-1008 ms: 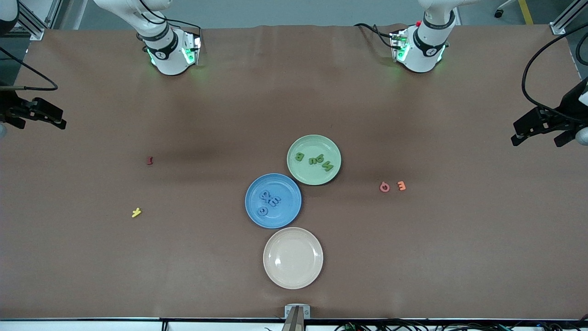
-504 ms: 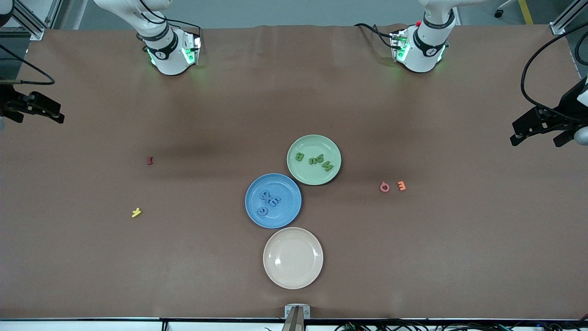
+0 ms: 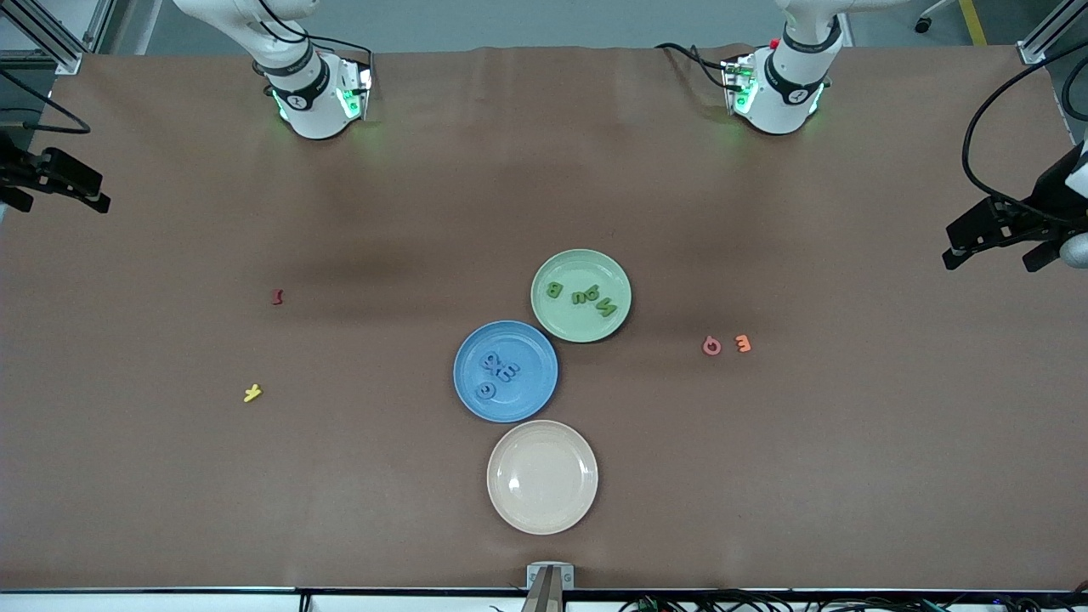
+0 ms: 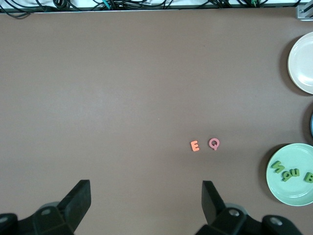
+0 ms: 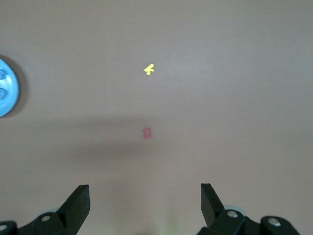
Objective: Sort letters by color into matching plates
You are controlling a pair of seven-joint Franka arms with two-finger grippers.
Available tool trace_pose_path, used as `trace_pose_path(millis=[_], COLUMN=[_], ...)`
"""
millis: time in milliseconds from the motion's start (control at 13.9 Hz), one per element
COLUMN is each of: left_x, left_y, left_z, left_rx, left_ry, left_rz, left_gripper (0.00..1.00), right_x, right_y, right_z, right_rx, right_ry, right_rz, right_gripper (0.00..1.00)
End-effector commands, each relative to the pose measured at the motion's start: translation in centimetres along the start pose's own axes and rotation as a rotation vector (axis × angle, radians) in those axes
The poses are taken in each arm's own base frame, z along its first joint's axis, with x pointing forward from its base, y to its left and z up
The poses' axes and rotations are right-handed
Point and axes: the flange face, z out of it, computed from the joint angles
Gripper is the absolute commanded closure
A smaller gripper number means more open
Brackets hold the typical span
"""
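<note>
Meanwhile the right gripper [image 3: 64, 183] has drifted farther off toward its end of the table, jaws wide and empty; the left gripper [image 3: 994, 238], equally spread and empty, barely moved. Sorting looks finished: the blue plate [image 3: 531, 399] holds the blue letters [image 3: 499, 371], the green plate [image 3: 552, 321] the green letters [image 3: 586, 297], B, N and U legible.

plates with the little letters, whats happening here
Nothing is being handled. Green letters lie in the green plate, blue letters in the blue plate; the cream plate holds nothing. The left tool and right tool hang open over the table's ends.
</note>
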Motion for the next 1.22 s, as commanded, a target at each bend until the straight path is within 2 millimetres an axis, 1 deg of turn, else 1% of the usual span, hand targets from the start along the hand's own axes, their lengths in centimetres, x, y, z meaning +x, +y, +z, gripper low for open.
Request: trace_pose_path(millis=[0,72,216,432,576,1152], left_x=[0.18,0.21,0.18,0.21,0.18,0.11], left_y=[0.13,0.13,0.13,0.57,0.15,-0.22], left_z=[-0.63,-0.54,-0.63,-0.53,-0.63,-0.83], left_rx=[0.015,0.015,0.015,0.014,0.016,0.011], left_ry=[-0.002,-0.003,-0.002,-0.004,-0.002,0.001], left_rz=[0.003,0.003,0.003,0.009,-0.011,-0.016], left_gripper=[0.00,0.00,0.00,0.00,0.00,0.00], right_x=[-0.88,-0.84,-0.79,-0.68,-0.68,-0.83], right_y=[-0.24,-0.37,0.12,-0.14,-0.14,0.35], right_z=[-0.52,-0.55,-0.54,-0.50,-0.42,-0.18], right_rx=[0.053,0.050,0.042,0.029,0.029,-0.002], right_ry=[0.014,0.017,0.023,0.025,0.023,0.007], right_rz=[-0.008,-0.012,-0.007,-0.019,-0.019,-0.017], right_gripper=[0.00,0.00,0.00,0.00,0.00,0.00])
